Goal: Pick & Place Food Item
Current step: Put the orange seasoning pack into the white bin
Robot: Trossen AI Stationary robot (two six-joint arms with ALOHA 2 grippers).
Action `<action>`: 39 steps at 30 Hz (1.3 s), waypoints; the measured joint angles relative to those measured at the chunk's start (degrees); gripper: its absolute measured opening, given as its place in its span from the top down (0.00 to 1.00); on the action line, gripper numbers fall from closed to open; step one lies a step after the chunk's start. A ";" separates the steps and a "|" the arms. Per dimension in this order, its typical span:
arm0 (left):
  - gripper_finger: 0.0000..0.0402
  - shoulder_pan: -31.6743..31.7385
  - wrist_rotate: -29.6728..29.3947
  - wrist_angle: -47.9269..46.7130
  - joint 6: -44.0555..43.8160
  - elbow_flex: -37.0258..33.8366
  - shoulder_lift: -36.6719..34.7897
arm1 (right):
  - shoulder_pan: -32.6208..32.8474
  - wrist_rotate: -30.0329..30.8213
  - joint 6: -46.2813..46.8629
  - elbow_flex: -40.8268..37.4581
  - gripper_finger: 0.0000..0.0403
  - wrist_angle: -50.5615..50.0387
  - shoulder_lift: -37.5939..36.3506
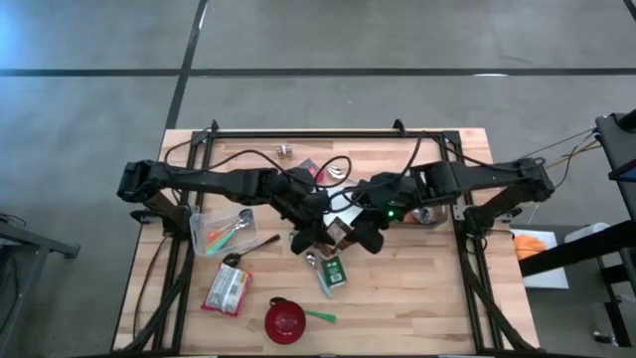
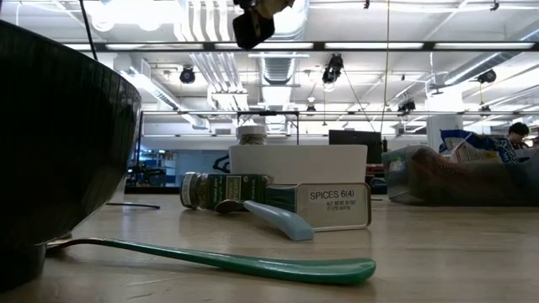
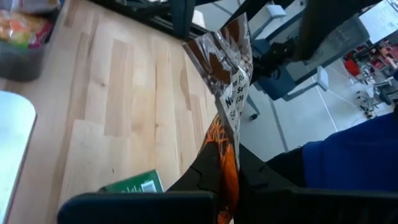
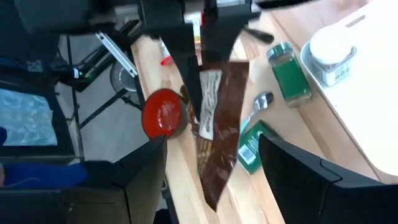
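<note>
Overhead, left claw [image 4: 199, 59] pinches one brown snack packet [image 4: 217, 124]; right claw [image 4: 211, 180] hangs spread beside it.

Glossy crinkled foil snack packet [image 4: 217, 130], pale matt wooden table [image 3: 130, 118], shiny red bowl [image 4: 163, 114].

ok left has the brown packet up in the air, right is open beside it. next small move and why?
Probably ease the right gripper forward around the hanging brown packet. The left gripper pinches it only at its top edge, so it dangles clear of the table, and the right's open fingers are already close beside it.
</note>
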 joint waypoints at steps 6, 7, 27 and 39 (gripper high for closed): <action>0.99 0.17 -0.18 1.84 0.85 0.00 0.00 | -1.05 -2.43 -1.72 -0.07 0.38 -0.95 0.19; 0.99 0.30 -0.22 1.87 0.85 0.00 0.00 | -1.15 -3.08 -2.12 -0.08 0.38 -0.94 0.25; 0.99 1.24 -1.34 3.44 0.80 0.00 0.00 | -3.31 -6.03 -6.86 -0.33 0.82 -0.14 1.60; 0.86 1.31 -1.25 3.43 -2.58 0.00 0.00 | -3.89 -7.07 -6.97 -0.31 0.98 -0.37 1.87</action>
